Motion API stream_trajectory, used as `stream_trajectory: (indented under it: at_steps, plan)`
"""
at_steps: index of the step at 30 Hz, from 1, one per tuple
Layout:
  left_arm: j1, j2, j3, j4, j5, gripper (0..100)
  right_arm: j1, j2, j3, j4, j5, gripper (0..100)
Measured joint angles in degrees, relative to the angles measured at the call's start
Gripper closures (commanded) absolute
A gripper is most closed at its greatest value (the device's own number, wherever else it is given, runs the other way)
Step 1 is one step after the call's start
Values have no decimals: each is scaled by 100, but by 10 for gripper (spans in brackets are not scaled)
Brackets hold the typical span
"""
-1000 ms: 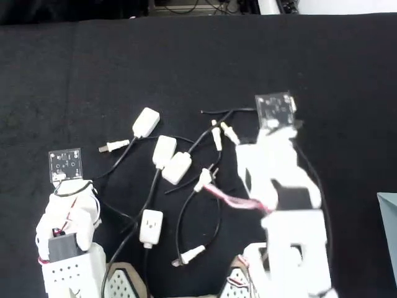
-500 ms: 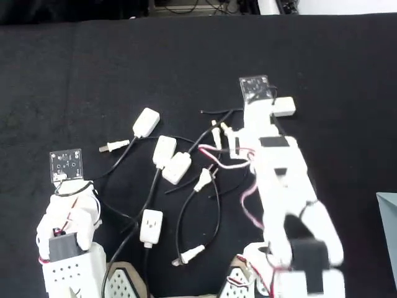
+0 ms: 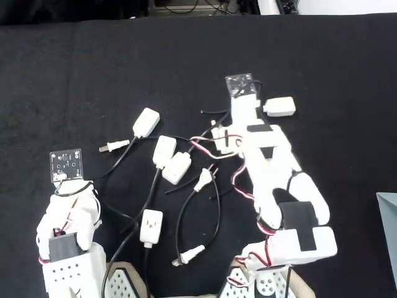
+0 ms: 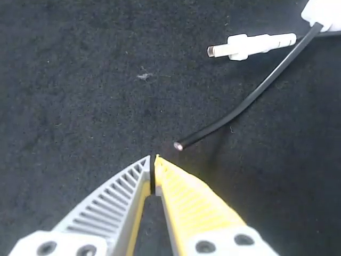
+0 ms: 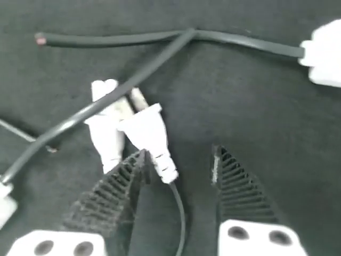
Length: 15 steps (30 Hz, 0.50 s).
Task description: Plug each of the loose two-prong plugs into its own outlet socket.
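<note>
My right gripper [image 5: 178, 154] is spread at a plug [image 5: 146, 133]; left gripper [image 4: 153, 160] pressed together, empty. Nothing looks seated yet.

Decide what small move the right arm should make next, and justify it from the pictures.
Probably shift the right gripper sideways to centre it over the nearer white plug. Its jaws stand open, but the plug lies by one finger rather than midway between them, and a second plug lies close beside it, so closing now might grip poorly.
</note>
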Motion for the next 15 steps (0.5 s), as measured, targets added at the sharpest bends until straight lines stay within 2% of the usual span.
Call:
stream_trajectory:
  at_steps: [9,11,13,14,15]
  plan:
    - [0,0,0,0,0,970,-97,237,-53,-9,0,809]
    - [0,0,0,0,0,970,-97,237,-53,-9,9,869]
    - [0,0,0,0,0,970,-97,237,-53,-9,0,970]
    - [0,0,0,0,0,970,-88,237,-53,-9,9,991]
    - [0,0,0,0,0,970,-70,237,-53,-9,0,969]
